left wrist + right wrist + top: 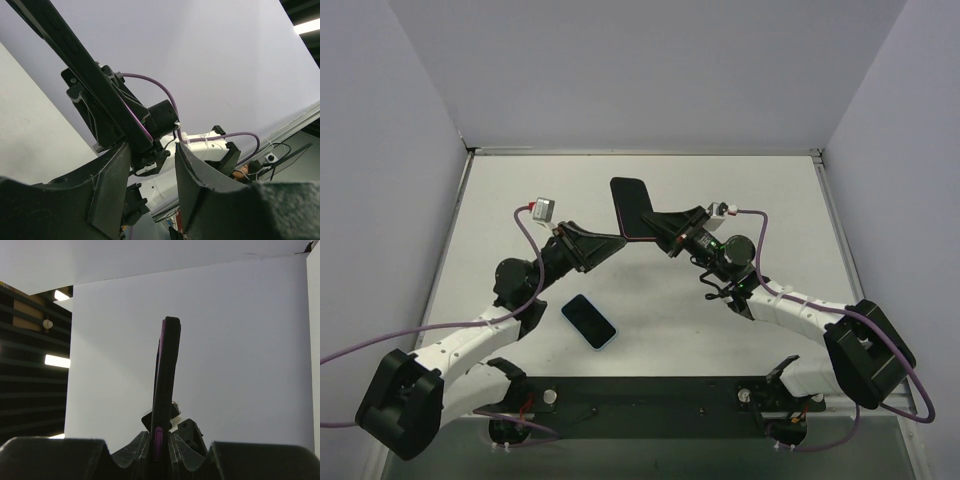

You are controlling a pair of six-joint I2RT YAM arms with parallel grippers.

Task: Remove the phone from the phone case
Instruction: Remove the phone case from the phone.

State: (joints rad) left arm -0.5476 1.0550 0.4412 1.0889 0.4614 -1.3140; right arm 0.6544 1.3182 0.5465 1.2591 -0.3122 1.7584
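Note:
My right gripper is shut on the lower end of the black phone case with purple trim and holds it up above the table's middle. In the right wrist view the case stands edge-on and slightly bowed between the fingers of that gripper. My left gripper is beside the case's lower corner with its jaws apart. In the left wrist view the case runs diagonally to the left fingertip of the left gripper, and the gap holds nothing. The phone, dark-screened with a light blue edge, lies flat on the table.
The white table is walled by white panels on three sides. Purple cables loop off both wrists. A black mounting bar spans the near edge between the arm bases.

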